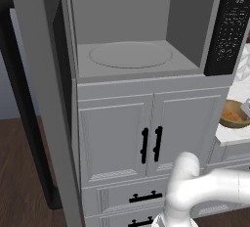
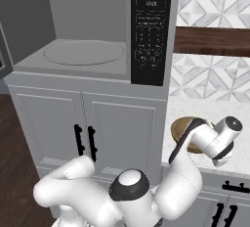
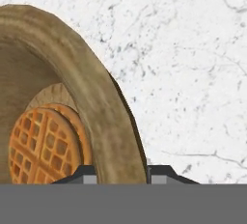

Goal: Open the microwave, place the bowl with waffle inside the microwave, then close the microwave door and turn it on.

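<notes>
One microwave stands with its microwave door swung wide to the left, the round turntable bare. To its right, on the white marble bench, sits the bowl with the waffle inside. The gripper straddles the bowl's right rim, one finger inside, one outside, jaws narrow against it.

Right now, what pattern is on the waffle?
The waffle has an orange square grid, clearest in the hand view.
</notes>
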Controlling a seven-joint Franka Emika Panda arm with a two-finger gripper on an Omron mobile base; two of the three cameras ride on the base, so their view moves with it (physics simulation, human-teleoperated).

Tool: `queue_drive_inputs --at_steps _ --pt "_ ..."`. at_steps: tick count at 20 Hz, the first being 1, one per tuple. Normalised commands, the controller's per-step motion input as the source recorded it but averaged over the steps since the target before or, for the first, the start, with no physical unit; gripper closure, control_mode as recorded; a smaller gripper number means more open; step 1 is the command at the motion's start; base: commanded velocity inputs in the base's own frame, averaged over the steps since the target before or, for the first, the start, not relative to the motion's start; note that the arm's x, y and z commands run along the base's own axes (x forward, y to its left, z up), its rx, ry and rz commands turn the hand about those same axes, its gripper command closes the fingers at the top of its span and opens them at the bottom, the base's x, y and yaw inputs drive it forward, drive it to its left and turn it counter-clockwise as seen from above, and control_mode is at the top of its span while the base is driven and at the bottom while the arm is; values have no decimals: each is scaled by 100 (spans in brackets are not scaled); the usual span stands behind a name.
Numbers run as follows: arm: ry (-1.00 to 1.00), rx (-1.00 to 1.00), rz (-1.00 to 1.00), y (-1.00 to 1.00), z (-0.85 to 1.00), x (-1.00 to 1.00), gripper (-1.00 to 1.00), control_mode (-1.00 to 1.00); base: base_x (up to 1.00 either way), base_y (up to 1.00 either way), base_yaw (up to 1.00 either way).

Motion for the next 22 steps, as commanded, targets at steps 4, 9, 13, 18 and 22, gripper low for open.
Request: queue_drive_inputs --at_steps 4,9,13,18,22 --pt "0 0 -1 0 0 0 100 -100 0 0 0" --pt "-5 0 -2 -14 7 -32 100 -100 0 0 0" --pt "-11 0 0 -13 22 -61 100 -100 0 0 0" --pt "-17 1 0 -15 39 -92 100 -100 0 0 0" --pt "-20 0 -1 0 54 -100 100 -100 0 0 0"
